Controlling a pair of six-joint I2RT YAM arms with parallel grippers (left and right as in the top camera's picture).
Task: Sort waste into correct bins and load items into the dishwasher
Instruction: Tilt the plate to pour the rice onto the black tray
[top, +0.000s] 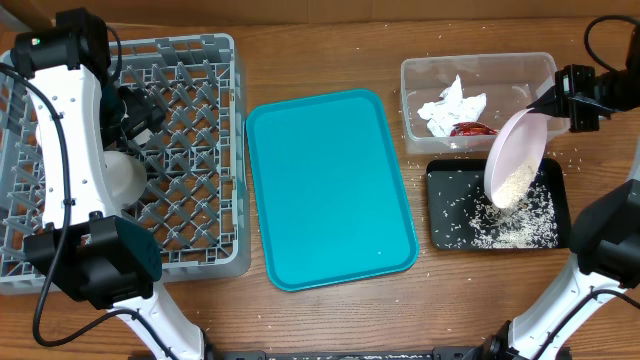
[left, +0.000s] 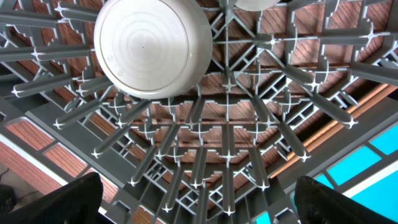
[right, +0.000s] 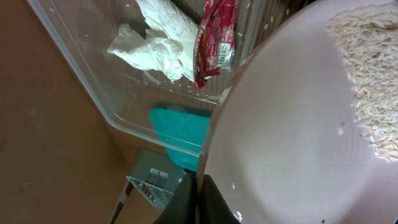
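My right gripper (top: 552, 101) (right: 200, 194) is shut on the rim of a pale bowl (top: 520, 150) (right: 292, 130), tilted over the black tray (top: 438, 205). Rice grains (right: 367, 81) slide toward the bowl's low edge, and more rice (top: 515, 230) lies scattered in the tray. The clear tub (top: 480, 60) (right: 93, 81) holds the crumpled white napkin (top: 450, 105) (right: 155, 40) and the red wrapper (top: 472, 129) (right: 214, 37). My left gripper (top: 138, 108) (left: 196, 202) hangs open and empty over the grey dish rack (top: 190, 60) (left: 249, 124). An upturned white bowl (top: 122, 175) (left: 152, 46) sits in the rack.
The teal serving tray (top: 330, 190) (right: 180, 127) lies bare between the rack and the bins. Loose rice grains (top: 572, 160) dot the wooden table around the black tray. The edge of another white dish (left: 258, 3) shows at the top of the left wrist view.
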